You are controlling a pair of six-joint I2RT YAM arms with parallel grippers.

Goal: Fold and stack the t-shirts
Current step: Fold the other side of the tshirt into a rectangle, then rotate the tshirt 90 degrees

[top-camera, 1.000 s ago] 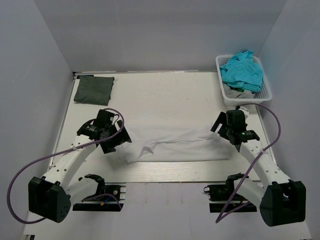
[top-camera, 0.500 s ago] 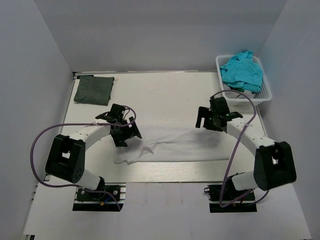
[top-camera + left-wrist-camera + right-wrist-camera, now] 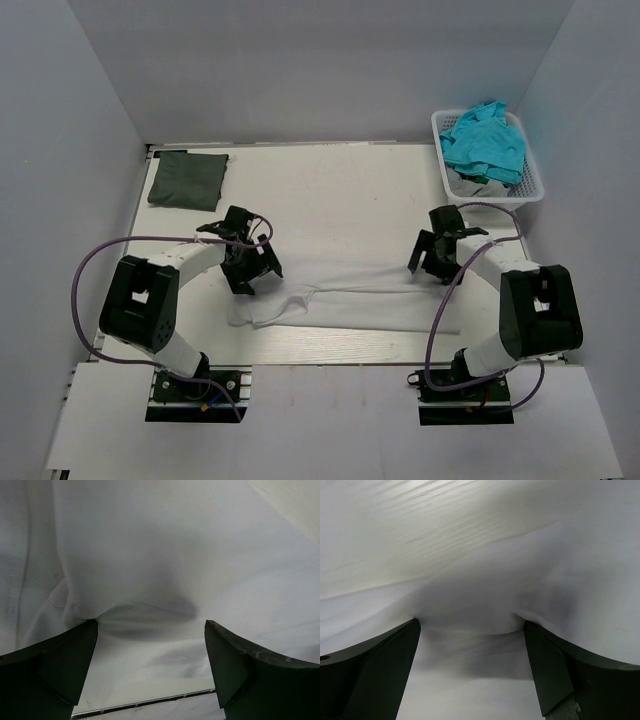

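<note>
My arms bend low, left gripper (image 3: 252, 276) and right gripper (image 3: 427, 269) (jaws wide, gripping nothing) at the white t-shirt's (image 3: 350, 296) ends; white lattice basket (image 3: 500, 197) beyond.

White t-shirt (image 3: 360, 297) bunched into long strip; left gripper (image 3: 256, 277), right gripper (image 3: 428, 268) over its ends, jaws spread; folded dark t-shirt (image 3: 187, 178) far-left.

Overhead view: bright, even light from above, sharp across the frame, no glare. The arms (image 3: 175, 265) throw only short, soft shadows on the table (image 3: 330, 190). The walls (image 3: 300, 70) grade slightly darker toward the corners.

Wrist views: dimmer and low in contrast. The white t-shirt (image 3: 165, 545) is soft-focused at close range, with grey shadow pooled in its folds. The fingers (image 3: 50, 670) read near-black, with little surface detail.
</note>
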